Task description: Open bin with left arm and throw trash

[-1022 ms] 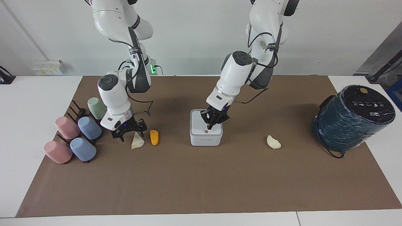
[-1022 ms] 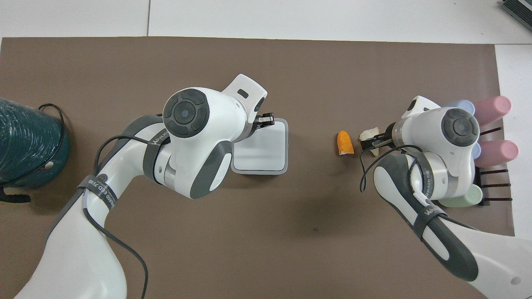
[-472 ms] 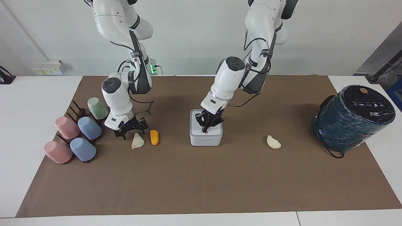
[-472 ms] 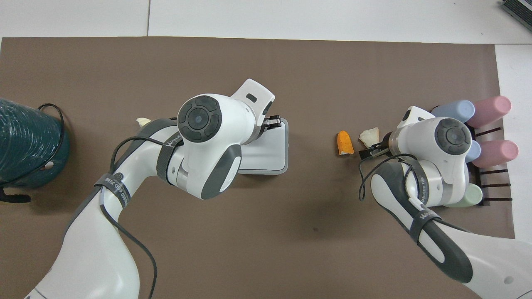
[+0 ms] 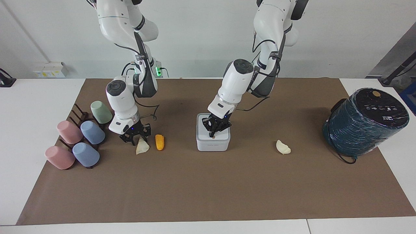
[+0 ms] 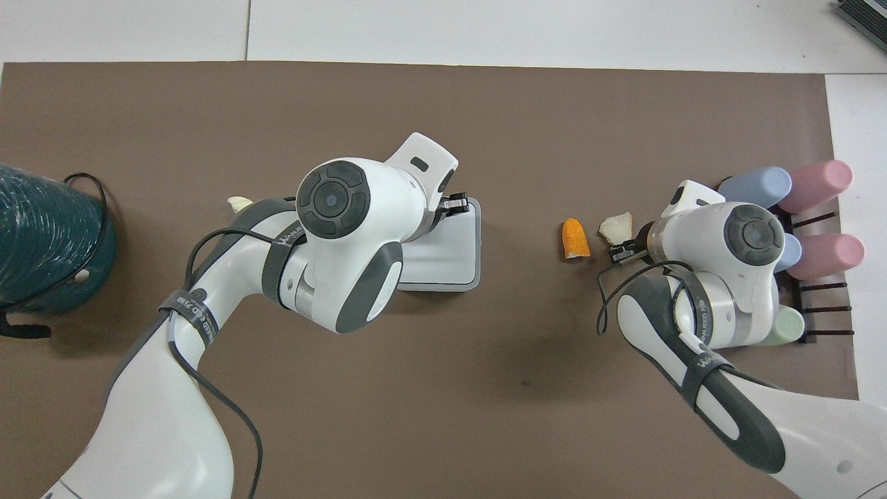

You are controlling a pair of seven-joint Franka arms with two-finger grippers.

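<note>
Squarely at the middle of the brown mat (image 5: 208, 188) sits the bin (image 5: 213, 143), its white lid down. My left gripper (image 5: 213, 132) is planted on that lid, jaws together, the tip pressing by the small orange-brown dot at the edge farthest from my bases. My left arm (image 5: 234, 85) drops from the shoulder, bends at the elbow and slants down onto the bin with the wrist tilted toward the table's middle; in the overhead view its big white wrist joint covers part of the lid.

In the facing view, 1 cream wedge (image 5: 283, 147) lies at about 3 o'clock from the bin, well apart from it, toward my left arm's end. At about 9 o'clock lies the orange piece (image 5: 159, 142), and just beside that the other cream wedge (image 5: 142, 147).

My right gripper (image 5: 134, 139) is down low at this second wedge, on the edge nearer my bases, wrist pointing almost straight down from a folded elbow. Its jaws still stand apart, closing on the wedge.

Farther out at 9 o'clock, 5 pastel cups (image 5: 81, 139) lean on a dark rack (image 5: 79, 114). At 3 o'clock, past the lone wedge, a dark teal cylinder (image 5: 362, 125) stands at the mat's edge.
</note>
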